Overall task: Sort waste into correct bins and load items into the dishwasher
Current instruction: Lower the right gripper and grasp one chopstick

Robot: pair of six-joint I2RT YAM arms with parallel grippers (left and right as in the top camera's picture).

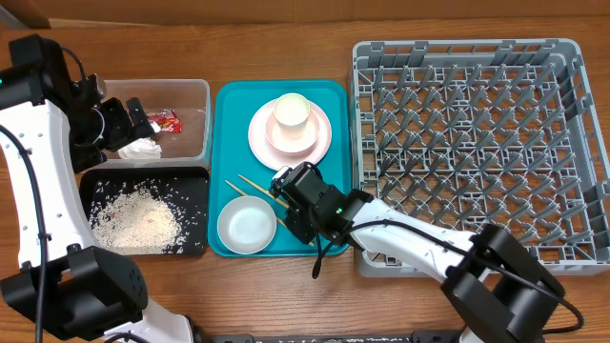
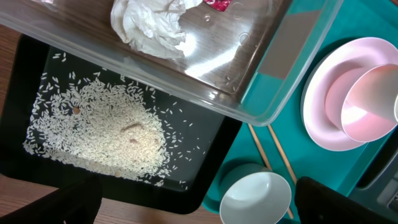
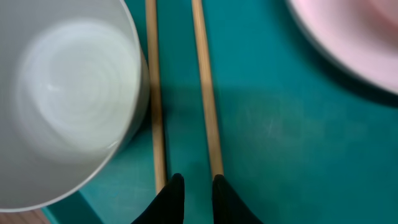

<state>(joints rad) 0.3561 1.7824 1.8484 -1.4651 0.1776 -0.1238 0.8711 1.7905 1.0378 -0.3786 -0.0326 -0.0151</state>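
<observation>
- The left gripper (image 1: 129, 116) hangs over the clear tub (image 1: 191, 88) at the table's left side. In the left wrist view its two fingers stand at opposite edges of the picture, spread wide and holding nothing.
- A crumpled napkin (image 1: 141, 150) lies at the tub's near end, and a small red wrapper (image 1: 167, 121) lies further back.
- The black tray (image 1: 91, 181) sits just in front of the tub, with loose rice (image 1: 138, 217) heaped and scattered over its floor.
- On the teal tray (image 1: 329, 95), between the bins and the dish rack (image 1: 457, 46), a plate (image 1: 257, 138) carries a bowl (image 1: 291, 143) with a small cup (image 1: 291, 110) on top.
- A second bowl (image 1: 246, 224) stands upright near the teal tray's front corner.
- The two chopsticks (image 1: 250, 186) lie side by side just beside that bowl — apart from each other, flat on the teal.
- The right gripper (image 3: 196, 182) is low over the near ends of the chopsticks. Its fingers are drawn close, with a thin strip of teal showing between them.
- One stick runs just outside one fingertip and the other meets the tip of the second finger — whether either is pinched cannot be told.
- No dishes stand among the rack's pegs.
</observation>
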